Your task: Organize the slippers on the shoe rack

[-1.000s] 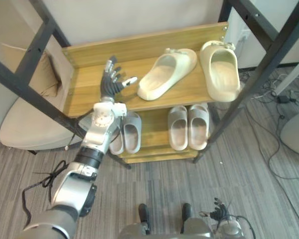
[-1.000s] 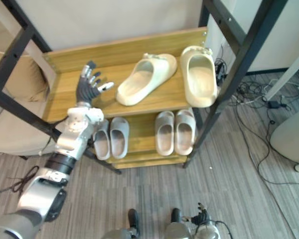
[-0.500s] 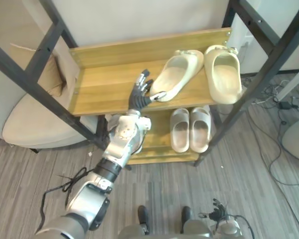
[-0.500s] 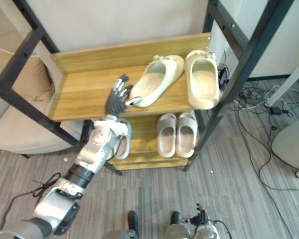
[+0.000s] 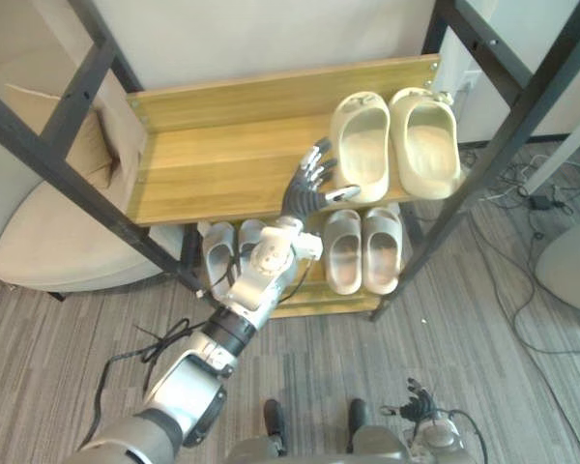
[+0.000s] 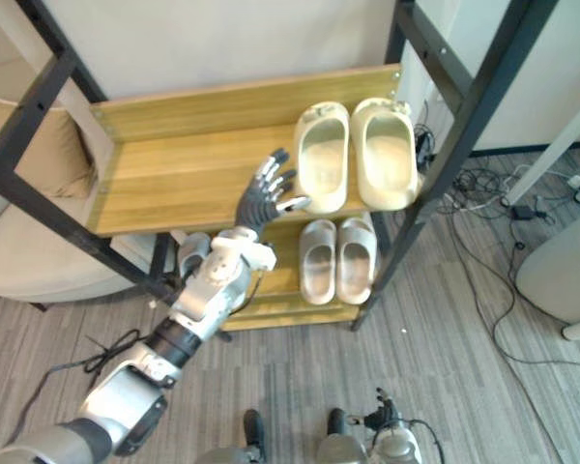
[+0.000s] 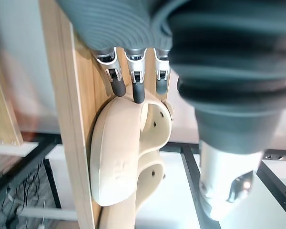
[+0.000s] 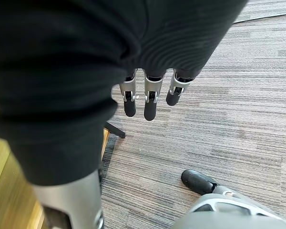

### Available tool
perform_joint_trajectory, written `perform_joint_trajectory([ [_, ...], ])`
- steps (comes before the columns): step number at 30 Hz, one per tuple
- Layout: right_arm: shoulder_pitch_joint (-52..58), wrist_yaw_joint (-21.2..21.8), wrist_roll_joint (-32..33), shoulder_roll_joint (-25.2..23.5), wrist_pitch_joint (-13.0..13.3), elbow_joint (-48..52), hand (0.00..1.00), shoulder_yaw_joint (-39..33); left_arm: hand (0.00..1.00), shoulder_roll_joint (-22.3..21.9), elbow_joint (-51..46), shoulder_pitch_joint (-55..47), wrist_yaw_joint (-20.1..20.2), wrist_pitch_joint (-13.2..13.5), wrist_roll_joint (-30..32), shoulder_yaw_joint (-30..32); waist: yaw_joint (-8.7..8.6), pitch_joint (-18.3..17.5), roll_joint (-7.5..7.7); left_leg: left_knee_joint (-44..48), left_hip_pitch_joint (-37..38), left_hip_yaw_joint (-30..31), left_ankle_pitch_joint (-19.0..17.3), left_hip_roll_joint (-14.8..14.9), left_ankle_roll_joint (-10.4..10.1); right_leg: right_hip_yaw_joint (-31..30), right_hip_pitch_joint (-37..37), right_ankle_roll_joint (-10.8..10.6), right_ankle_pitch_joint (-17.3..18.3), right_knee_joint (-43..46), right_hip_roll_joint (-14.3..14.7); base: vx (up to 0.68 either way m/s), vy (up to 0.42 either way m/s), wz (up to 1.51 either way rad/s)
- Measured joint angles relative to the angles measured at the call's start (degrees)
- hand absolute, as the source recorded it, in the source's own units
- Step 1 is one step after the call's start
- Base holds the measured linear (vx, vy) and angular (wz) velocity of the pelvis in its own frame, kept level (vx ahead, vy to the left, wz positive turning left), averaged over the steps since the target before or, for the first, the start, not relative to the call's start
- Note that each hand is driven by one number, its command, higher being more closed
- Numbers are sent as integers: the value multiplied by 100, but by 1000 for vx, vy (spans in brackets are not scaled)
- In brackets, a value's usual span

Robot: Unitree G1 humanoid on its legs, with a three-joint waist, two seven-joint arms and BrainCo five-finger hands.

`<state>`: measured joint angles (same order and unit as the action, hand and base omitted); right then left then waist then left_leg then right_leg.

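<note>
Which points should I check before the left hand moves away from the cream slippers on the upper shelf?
1. Left cream foam slipper and right cream foam slipper lie parallel, side by side, on the upper wooden shelf: ok.
2. Left hand open, straight fingers against the left slipper's side, gripping nothing: ok.
3. Slipper heels fully inside the shelf's front edge: cannot tell.
4. Right pair of grey slippers on the lower shelf tidy: ok.
5. Left grey pair, partly behind the arm: cannot tell.
6. Right hand open, low over the carpet floor, away from the rack: ok.
</note>
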<state>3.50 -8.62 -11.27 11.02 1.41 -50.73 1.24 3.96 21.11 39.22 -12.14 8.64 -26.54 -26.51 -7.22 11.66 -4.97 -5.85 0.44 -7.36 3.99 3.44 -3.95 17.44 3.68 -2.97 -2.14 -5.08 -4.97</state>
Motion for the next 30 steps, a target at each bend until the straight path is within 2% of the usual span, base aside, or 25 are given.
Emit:
perform_joint_trajectory([
  [12, -80, -35, 1, -94, -4, 0, 0, 11, 0, -70, 56, 65, -16, -5, -60, 11, 1, 27, 131, 0, 1, -19, 0, 2, 0, -16, -9, -4, -12, -14, -10, -1, 0, 0],
  [23, -139, -39, 2, -147, 3, 1, 0, -5, 0, 59, 11, 78, -8, -39, 169, 278, 18, 27, 137, 0, -23, 23, 1, 1, 1, 39, -8, -4, -12, -2, -15, 1, 0, 1],
  [28, -118, -33, 2, -131, 4, -3, 0, -4, 0, 436, -689, 46, 2, -39, 161, 309, 92, 27, 137, 1, -38, 140, 14, -12, 15, 115, 21, -6, -9, -1, -27, 1, 1, 9],
  [30, -115, -21, 2, -118, 4, -29, 0, -3, 0, 491, -1259, 29, 18, 9, 151, 315, 185, 26, 136, 2, -52, 181, 23, -30, 24, 152, 33, -13, -1, 0, -43, 3, 9, 11],
])
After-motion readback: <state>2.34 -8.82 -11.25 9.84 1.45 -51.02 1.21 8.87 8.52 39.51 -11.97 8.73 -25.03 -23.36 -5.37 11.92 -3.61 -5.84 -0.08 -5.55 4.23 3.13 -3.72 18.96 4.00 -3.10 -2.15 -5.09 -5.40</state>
